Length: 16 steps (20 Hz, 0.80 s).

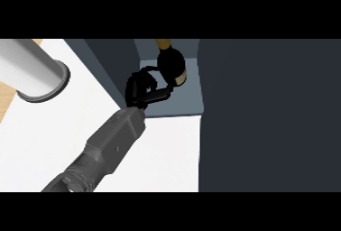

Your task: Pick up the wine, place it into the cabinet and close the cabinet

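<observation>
Left hand [143, 88] reaches into the open cabinet [170, 106], black fingers curled beside the wine bottle [172, 63]; contact with the glass looks likely at the thumb side, full wrap not clear. Grey forearm [110, 144] runs up from lower edge across the white counter [166, 153]. Cabinet floor grey-blue, walls dark; a dark door panel [266, 113] fills the right. Bottle dark, gold neck, tan label band, inside the cabinet. White cylinder [30, 67] upper left.

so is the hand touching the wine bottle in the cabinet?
Cannot tell. In the head view the hand overlaps the wine bottle inside the cabinet, dark on dark, so neither contact nor gap shows plainly.
</observation>
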### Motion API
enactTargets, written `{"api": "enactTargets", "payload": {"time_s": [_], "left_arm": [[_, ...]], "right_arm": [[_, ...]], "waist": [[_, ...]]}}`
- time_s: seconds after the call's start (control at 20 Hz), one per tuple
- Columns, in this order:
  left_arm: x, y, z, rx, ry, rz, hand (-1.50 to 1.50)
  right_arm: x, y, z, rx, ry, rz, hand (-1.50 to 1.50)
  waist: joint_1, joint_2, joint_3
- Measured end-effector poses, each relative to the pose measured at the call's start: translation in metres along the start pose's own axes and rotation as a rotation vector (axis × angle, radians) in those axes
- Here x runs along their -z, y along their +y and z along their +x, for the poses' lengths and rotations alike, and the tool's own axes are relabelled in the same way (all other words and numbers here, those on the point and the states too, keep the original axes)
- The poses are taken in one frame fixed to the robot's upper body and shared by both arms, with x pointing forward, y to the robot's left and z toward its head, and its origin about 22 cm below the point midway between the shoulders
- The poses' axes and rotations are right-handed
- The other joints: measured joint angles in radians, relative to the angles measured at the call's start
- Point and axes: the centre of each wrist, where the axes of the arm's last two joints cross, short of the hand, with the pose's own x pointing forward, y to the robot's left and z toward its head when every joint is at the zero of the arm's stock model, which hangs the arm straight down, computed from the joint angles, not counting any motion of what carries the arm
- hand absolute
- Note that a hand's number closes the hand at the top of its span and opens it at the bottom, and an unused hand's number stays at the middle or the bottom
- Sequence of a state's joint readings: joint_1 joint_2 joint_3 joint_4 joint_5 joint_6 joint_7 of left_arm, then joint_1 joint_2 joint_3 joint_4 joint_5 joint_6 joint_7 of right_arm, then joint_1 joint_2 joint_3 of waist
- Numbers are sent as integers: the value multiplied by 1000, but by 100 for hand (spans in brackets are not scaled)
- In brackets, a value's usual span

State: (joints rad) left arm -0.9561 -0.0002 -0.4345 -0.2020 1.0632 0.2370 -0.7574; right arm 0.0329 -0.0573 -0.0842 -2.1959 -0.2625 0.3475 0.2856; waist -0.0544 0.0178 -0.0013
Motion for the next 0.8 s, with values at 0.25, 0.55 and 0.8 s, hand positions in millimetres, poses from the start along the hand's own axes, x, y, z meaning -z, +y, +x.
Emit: {"api": "enactTargets", "payload": {"time_s": [0.25,0.55,0.8], "left_arm": [[1,0,0,-9,-58,-7,-150],[0,-3,1,-24,-112,-63,-150],[-4,-8,1,-26,-146,-98,-150]], "right_arm": [[-1,-3,2,-16,-2,-5,-150],[-2,0,9,-29,1,-15,-150],[-4,-2,12,-30,4,-20,-150]], "waist": [[0,4,-5],[10,6,-10],[23,2,-11]]}}
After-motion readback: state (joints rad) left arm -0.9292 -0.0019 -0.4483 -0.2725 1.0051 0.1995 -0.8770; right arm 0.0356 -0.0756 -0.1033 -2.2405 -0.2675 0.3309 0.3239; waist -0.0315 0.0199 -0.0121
